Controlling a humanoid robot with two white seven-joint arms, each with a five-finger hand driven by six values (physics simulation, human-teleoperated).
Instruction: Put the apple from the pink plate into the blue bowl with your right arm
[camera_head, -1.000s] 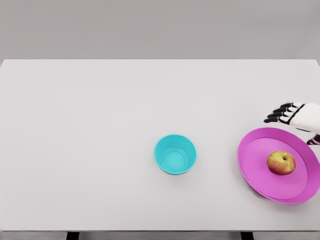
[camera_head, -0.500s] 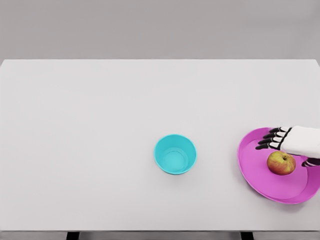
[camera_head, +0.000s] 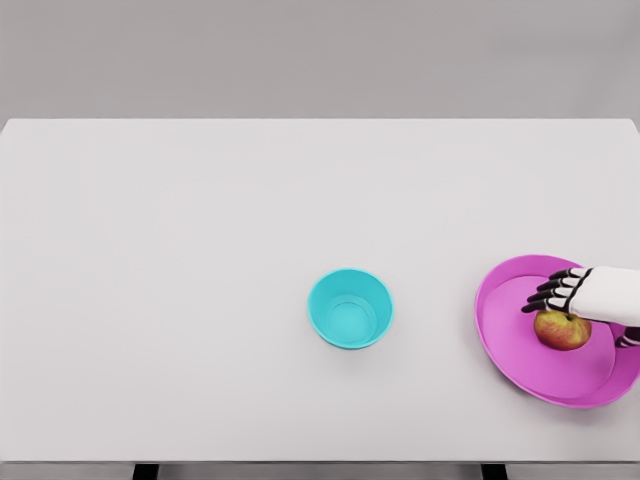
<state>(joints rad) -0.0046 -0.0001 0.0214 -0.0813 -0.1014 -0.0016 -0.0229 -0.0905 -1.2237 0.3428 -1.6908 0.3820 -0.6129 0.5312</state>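
Note:
A red-yellow apple (camera_head: 560, 331) lies on the pink plate (camera_head: 510, 340) at the table's right edge. My right hand (camera_head: 562, 297) comes in from the right and hovers over the apple's top, covering its upper part. Its dark fingertips (camera_head: 541, 297) point left, spread and relaxed, not closed around the fruit. Whether the palm touches the apple I cannot tell. The blue bowl (camera_head: 350, 308) stands upright near the table's middle, well to the left of the plate, with nothing inside. My left arm is out of view.
The white table (camera_head: 200, 280) stretches wide to the left and behind the bowl. Its front edge runs just below the plate and its right edge cuts close to the plate's rim.
My right hand has come forward and down from behind the plate to directly over the apple. Apple, plate and bowl have stayed where they were.

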